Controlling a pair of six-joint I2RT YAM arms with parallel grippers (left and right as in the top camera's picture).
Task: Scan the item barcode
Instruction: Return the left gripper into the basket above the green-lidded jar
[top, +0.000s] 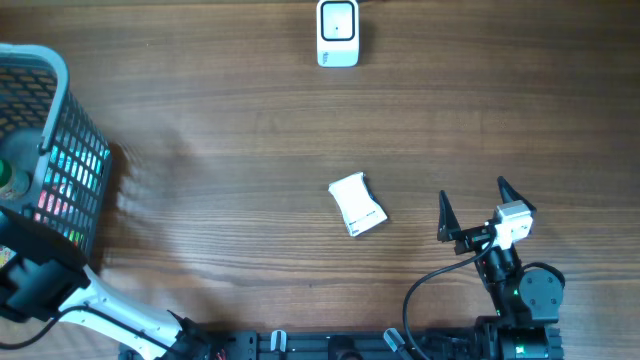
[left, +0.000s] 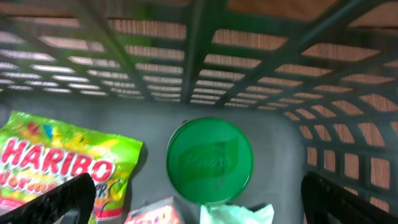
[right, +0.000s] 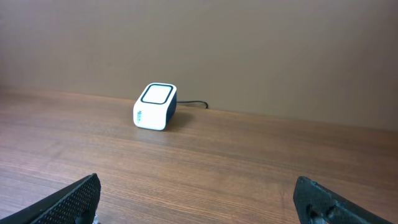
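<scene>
- Brown wood-grain table (top: 250, 120) under everything; a plain tan wall stands behind it in the right wrist view.
- Left fingers (left: 68, 202) are spread wide with nothing between them, lowered inside one grey mesh basket (top: 70, 130).
- Four things show in the basket. A round green lid (left: 209, 160) sits straight ahead, midway between the fingers. A Haribo bag (left: 59, 165) lies just beside the finger at the view's left. A red-and-white pack corner (left: 158, 213) and a pale green-white wrapper (left: 239, 214) sit low between the two fingers.
- Left arm (top: 100, 305) slants from the table's near edge up into the basket; the overhead view hides its fingers.
- Right fingers (top: 446, 218) are also wide apart and hold nothing, their tips pointing toward the far side of the table.
- One white packet (top: 357, 205) lies flat on the table, near those fingers on their left and apart from them.
- One white scanner (right: 155, 107) with a dark cable sits well ahead of them, toward the left, at the table's far edge.
- Right arm (top: 520, 290) is folded low near the table's front edge.
</scene>
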